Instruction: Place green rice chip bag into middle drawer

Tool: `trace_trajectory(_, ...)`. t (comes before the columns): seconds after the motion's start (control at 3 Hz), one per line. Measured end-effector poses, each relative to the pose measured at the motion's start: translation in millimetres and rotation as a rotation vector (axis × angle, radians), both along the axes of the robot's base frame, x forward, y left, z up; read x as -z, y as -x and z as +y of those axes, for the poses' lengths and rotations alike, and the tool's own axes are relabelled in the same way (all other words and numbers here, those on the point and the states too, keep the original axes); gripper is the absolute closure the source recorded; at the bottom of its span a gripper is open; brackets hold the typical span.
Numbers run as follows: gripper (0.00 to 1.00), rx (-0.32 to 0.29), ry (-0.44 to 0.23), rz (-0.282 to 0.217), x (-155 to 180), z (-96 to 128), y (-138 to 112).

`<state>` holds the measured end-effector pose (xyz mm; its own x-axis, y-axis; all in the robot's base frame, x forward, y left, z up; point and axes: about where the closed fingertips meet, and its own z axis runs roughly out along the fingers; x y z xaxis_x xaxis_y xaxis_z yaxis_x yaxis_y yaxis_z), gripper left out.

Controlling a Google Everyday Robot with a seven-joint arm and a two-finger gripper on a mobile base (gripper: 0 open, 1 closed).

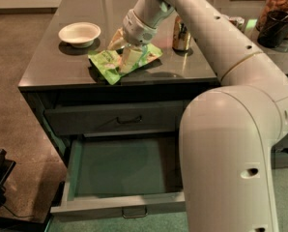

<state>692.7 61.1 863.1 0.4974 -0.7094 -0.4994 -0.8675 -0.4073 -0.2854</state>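
The green rice chip bag (pixel 108 62) lies flat on the dark countertop, near its front edge. My gripper (pixel 123 50) points down at the bag's middle. One pale finger (pixel 129 59) rests on the bag, and the other (pixel 116 39) stands just behind the bag's far edge. The jaws are apart, with the bag's upper part between them. The bag is still lying on the counter. The middle drawer (pixel 76 163) is pulled open below, showing its green inner tray and a small handle (pixel 134 211) on its low front.
A white bowl (pixel 79 33) stands at the counter's left and a can (pixel 181 35) at the right of the bag. A closed drawer (pixel 117 120) sits above the open one. My large arm (pixel 231 144) covers the right side. A jar (pixel 278 13) stands at the far right.
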Motion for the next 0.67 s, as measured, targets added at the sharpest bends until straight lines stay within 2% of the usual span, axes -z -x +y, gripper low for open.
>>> trace_trajectory(0.33,0.96,0.000,0.000,0.000,0.0,0.0,0.0)
trace_trajectory(0.67,1.00,0.000,0.000,0.000,0.1,0.1,-0.1)
